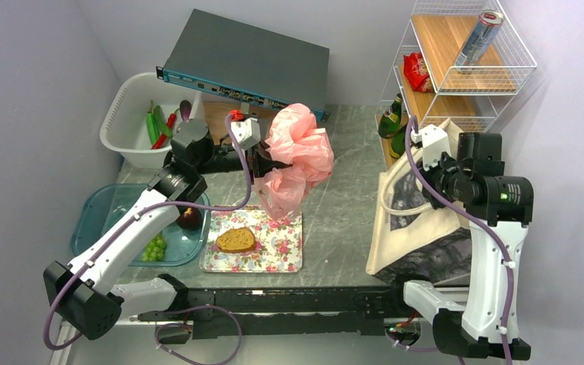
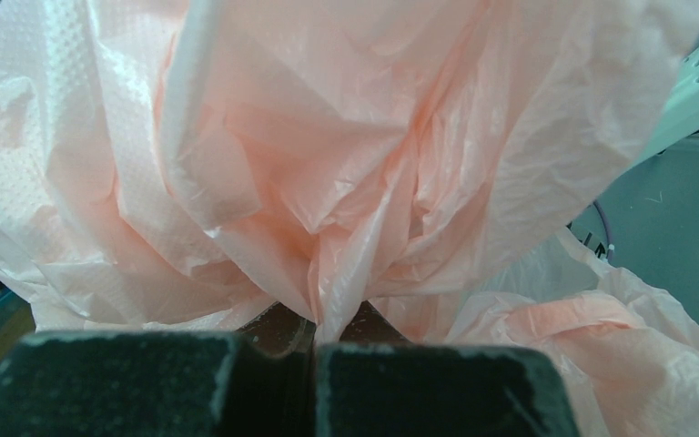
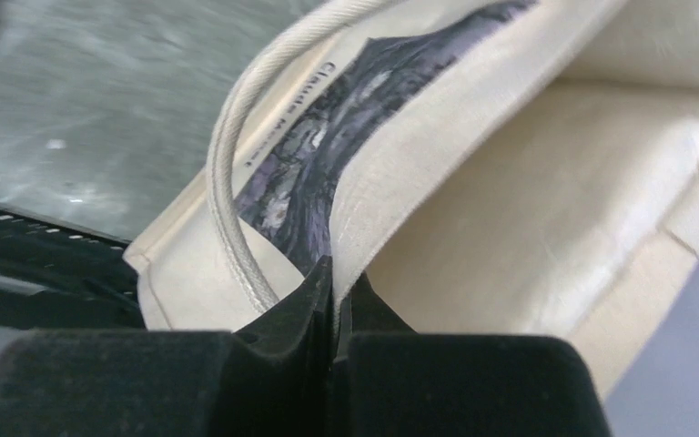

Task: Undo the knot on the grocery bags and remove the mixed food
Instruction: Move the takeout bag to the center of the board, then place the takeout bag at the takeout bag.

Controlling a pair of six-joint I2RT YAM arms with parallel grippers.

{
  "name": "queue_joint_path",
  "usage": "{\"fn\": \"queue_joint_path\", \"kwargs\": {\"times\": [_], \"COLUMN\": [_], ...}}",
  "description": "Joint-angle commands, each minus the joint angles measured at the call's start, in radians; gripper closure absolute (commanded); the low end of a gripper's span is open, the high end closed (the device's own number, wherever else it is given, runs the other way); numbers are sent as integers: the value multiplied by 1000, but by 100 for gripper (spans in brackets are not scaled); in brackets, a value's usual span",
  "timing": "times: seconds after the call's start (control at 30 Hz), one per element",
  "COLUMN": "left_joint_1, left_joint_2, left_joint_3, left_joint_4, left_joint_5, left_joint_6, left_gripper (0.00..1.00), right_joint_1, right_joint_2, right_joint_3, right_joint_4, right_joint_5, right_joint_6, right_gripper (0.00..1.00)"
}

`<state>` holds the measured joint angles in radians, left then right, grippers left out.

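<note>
My left gripper [image 1: 262, 163] is shut on a pinch of the thin pink plastic bag [image 1: 298, 152] and holds it crumpled above the table. In the left wrist view a pleat of the pink bag [image 2: 328, 164] runs down between the closed fingers of the left gripper [image 2: 317, 332]. I cannot pick out a knot. The beige canvas tote [image 1: 418, 220] stands at the right. My right gripper [image 1: 424, 161] is shut on its top rim. The right wrist view has the right gripper [image 3: 337, 291] pinching the tote's rim [image 3: 391, 182]. A bread slice [image 1: 236, 239] lies on the floral tray [image 1: 285, 251].
Grapes [image 1: 152, 247] and a dark round fruit [image 1: 188, 218] lie in a teal tray [image 1: 95, 217]. A white basket [image 1: 125, 114] holds peppers [image 1: 156, 125]. A wire shelf [image 1: 517, 53] carries green bottles [image 1: 391, 118], a red packet [image 1: 417, 72] and a silver can [image 1: 479, 38]. A dark box [image 1: 247, 65] is behind.
</note>
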<state>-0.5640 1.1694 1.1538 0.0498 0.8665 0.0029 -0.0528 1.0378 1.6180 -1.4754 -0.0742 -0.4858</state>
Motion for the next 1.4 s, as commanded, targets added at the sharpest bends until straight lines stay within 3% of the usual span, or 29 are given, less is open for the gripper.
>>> {"fn": "queue_joint_path", "kwargs": {"times": [0.0, 0.2, 0.3, 0.43, 0.5, 0.6, 0.7, 0.97, 1.17, 1.23, 1.37], "left_joint_1": [-16, -27, -29, -30, -29, -30, -29, -41, -100, -123, -162], "left_joint_2": [10, 59, 84, 112, 122, 132, 145, 217, 290, 330, 416], "left_joint_3": [50, 120, 156, 195, 216, 240, 262, 382, 487, 530, 637], "left_joint_4": [58, 89, 90, 129, 155, 190, 215, 278, 353, 397, 440], "left_joint_5": [-4, 2, 6, 12, 11, 2, -2, -8, -85, -111, -176], "left_joint_6": [-30, -78, -90, -140, -168, -207, -230, -247, -156, -151, -152], "left_gripper": [100, 100, 100, 100, 100, 100, 100, 100, 100, 100, 100], "right_joint_1": [0, 93, 211, 390, 421, 423, 420, 354, 71, -34, -104], "right_joint_2": [-45, -39, -10, 48, 81, 116, 108, -14, 17, 25, 86], "right_joint_3": [51, -92, -100, -32, 80, 268, 353, 37, -69, -64, -43], "right_joint_4": [-27, -25, -3, 39, 69, 127, 190, 260, 188, 192, 114], "right_joint_5": [-370, -529, -563, -569, -552, -500, -244, 394, 324, 226, 21], "right_joint_6": [-100, -136, -109, -12, 45, 140, 230, 270, 285, 250, 238], "right_gripper": [100, 98, 68, 18, 7, 2, 0, 0, 0, 0, 0]}}
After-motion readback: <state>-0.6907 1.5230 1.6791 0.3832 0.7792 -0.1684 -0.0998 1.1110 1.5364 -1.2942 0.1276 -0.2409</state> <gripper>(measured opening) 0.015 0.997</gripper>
